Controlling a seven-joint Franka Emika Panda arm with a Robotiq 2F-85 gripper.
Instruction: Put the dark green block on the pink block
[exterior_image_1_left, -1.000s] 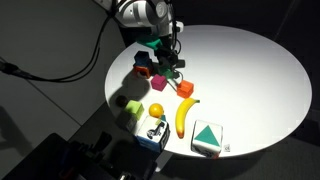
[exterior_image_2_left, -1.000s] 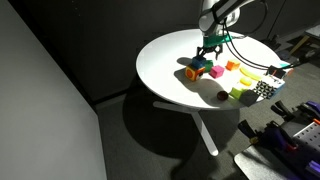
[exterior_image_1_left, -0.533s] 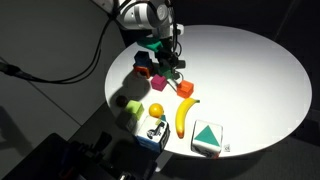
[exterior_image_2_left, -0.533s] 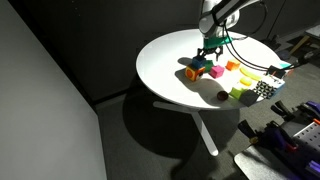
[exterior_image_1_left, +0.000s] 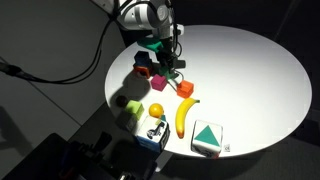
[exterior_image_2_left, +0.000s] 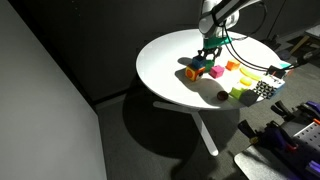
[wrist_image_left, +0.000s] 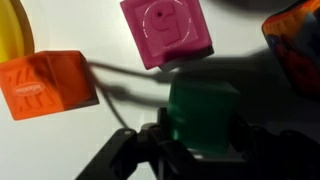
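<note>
In the wrist view the dark green block (wrist_image_left: 203, 115) sits between my two fingers, not yet shut on it; my gripper (wrist_image_left: 203, 138) is still closing. The pink block (wrist_image_left: 166, 30) lies just beyond it on the white table, a small gap apart. In both exterior views the gripper (exterior_image_1_left: 167, 64) (exterior_image_2_left: 207, 60) stands low over the cluster of cubes, with the pink block (exterior_image_1_left: 160, 83) (exterior_image_2_left: 215, 71) right beside it. From outside, the fingers largely hide the green block.
An orange block (wrist_image_left: 45, 85) (exterior_image_1_left: 186, 90) and a banana (wrist_image_left: 12, 28) (exterior_image_1_left: 183, 115) lie on one side, a red cube (wrist_image_left: 295, 40) (exterior_image_1_left: 143, 70) on the other. A yellow ball (exterior_image_1_left: 156, 110), a pale yellow-green block (exterior_image_1_left: 133, 108) and a white cube with a green triangle (exterior_image_1_left: 206, 137) sit near the table edge.
The jaws are closing on the dark green block. The arm has stayed in place over the cubes.
</note>
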